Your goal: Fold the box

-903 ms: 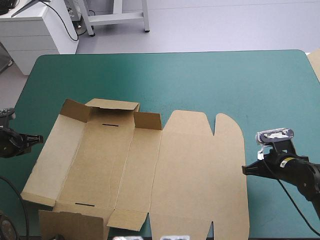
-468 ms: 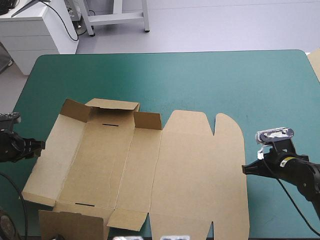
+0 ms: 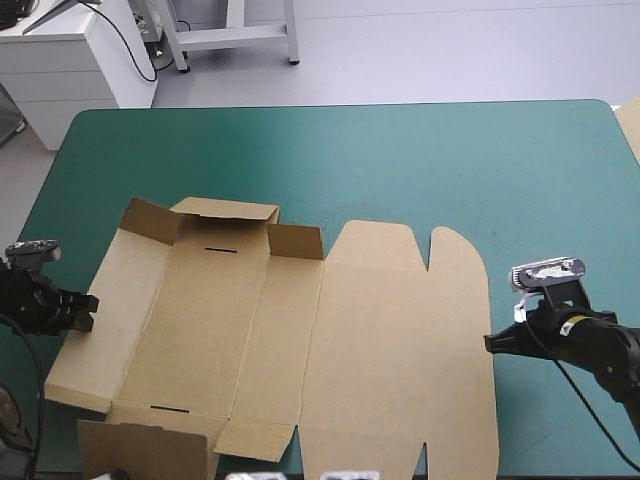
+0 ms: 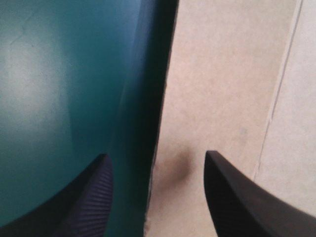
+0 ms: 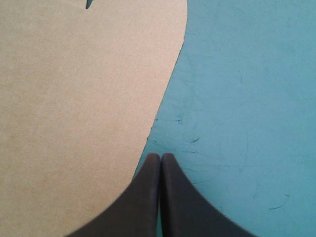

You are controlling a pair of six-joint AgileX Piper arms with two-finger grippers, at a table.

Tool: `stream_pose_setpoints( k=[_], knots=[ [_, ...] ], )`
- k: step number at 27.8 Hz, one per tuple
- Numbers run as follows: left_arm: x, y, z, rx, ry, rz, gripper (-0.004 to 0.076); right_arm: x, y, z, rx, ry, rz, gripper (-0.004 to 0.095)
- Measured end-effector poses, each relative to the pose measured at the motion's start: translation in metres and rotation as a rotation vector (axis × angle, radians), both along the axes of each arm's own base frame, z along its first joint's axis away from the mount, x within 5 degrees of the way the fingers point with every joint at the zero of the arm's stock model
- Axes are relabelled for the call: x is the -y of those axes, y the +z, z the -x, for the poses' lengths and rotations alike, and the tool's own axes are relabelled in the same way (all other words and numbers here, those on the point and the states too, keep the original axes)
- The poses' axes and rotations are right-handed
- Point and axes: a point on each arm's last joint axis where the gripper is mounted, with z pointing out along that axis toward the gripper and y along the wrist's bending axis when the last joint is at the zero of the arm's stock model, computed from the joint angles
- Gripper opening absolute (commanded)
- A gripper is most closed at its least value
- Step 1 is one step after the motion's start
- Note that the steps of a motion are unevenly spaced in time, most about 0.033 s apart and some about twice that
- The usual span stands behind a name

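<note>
The box [image 3: 300, 340] lies opened out and mostly flat on the teal-green cover [image 3: 400, 160], with only a few short flaps at its far left and near left ends standing up. The left gripper [image 4: 155, 155] has its black fingers spread wide. The outer edge of the side panel [image 3: 100, 320] runs between them, so one finger is over bare cover and the other over brown board. A dark shadow under that edge suggests the panel sits slightly off the cover, though how far is hard to judge.

The right gripper [image 5: 158, 157] has its fingers pressed together into one point. It hovers over the cover just beside the curved edge of the lid flap [image 3: 455, 300], and it grips nothing.

The main risk is at the left fingers. The board reaches only shallowly between them, so a pinch here may catch just the rim and slip off once the panel is raised. If the finger on the cover side rides over the edge rather than under it, the fingers will push the whole sheet towards the right gripper instead of lifting the panel. That closed point only hovers beside the flap (it does not press the board down), so it seems unlikely to stop such a slide.
</note>
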Motion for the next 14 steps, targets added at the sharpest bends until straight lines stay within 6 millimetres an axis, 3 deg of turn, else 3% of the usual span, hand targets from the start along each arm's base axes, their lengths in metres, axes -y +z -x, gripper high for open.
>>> stream_pose_setpoints(
  k=[6,14],
  knots=[
    [-0.003,-0.018,-0.005,-0.064,-0.042,0.042,0.0388,0.0,0.0,0.0,-0.001,0.0,-0.003,-0.0021],
    [0.006,-0.031,-0.017,-0.04,-0.075,0.212,0.0307,-0.002,0.0,0.0,-0.005,-0.003,-0.027,-0.0021]
  ],
)
